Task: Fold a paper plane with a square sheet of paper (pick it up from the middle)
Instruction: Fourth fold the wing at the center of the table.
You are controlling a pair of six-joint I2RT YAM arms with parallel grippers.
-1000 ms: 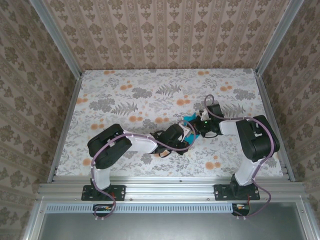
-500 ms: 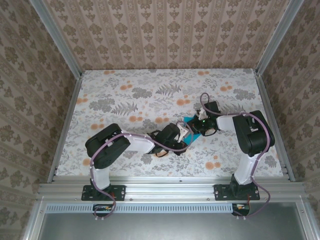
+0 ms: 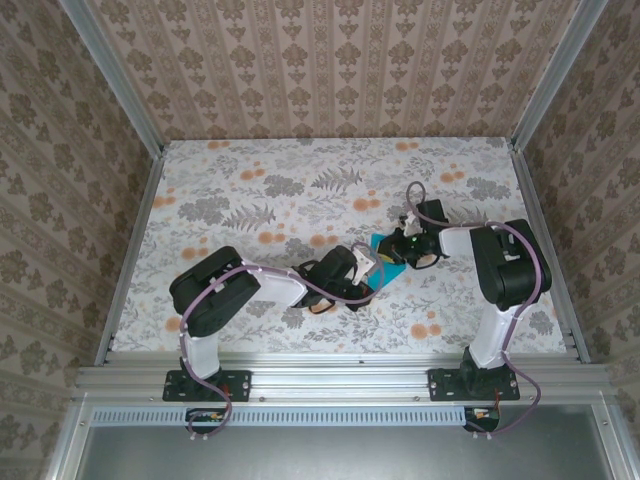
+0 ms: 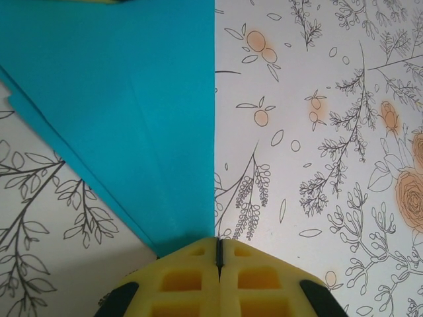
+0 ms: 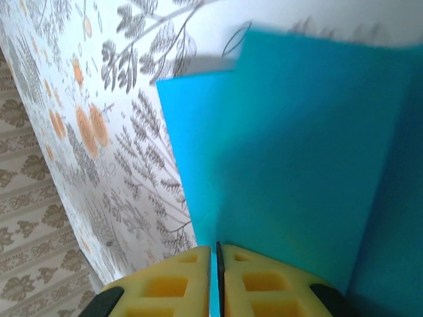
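The square sheet of paper is pinched at its pointed corner by the left gripper. One edge is near the slightly open right gripper.

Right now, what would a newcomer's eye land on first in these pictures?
The bright teal-blue sheet of paper, creased and partly folded, stands out mid-table against the floral tabletop. The left pincer and the right pincer reach it from opposite sides. Only the left looks shut on it, yellow pads pressed together.
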